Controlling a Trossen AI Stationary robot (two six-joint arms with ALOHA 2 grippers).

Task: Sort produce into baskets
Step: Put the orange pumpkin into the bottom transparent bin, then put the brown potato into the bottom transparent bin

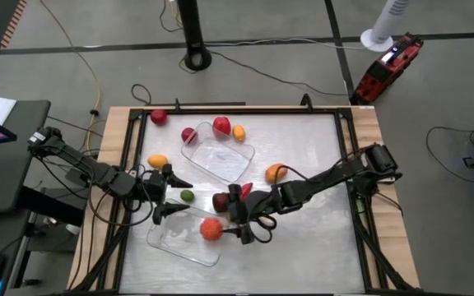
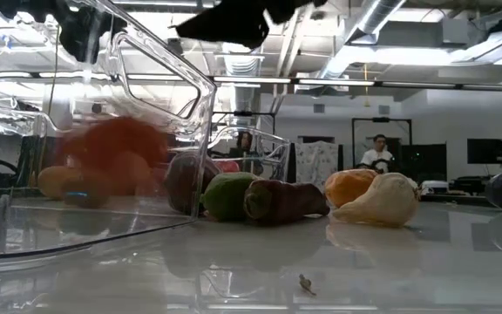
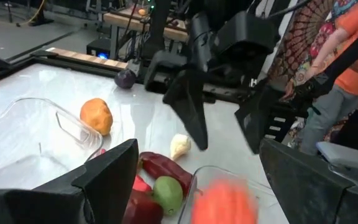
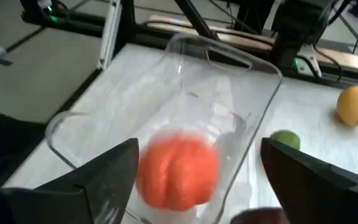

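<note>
The right hand [image 1: 243,224] is hovering with its fingers spread wide above the near clear basket [image 1: 171,239], grasping nothing. A red-orange tomato-like fruit [image 1: 211,229] is dropping into this basket near its right end, just beside the right fingertips; in the right wrist view the fruit [image 4: 178,172] is appearing blurred between the two fingers. The left hand [image 1: 168,192] is waiting at the left of the counter [image 1: 311,238], also released and empty. A small green fruit [image 1: 187,196] is lying between the two baskets. The far clear basket [image 1: 235,161] is lying near the counter's middle, with red and orange pieces around it.
</note>
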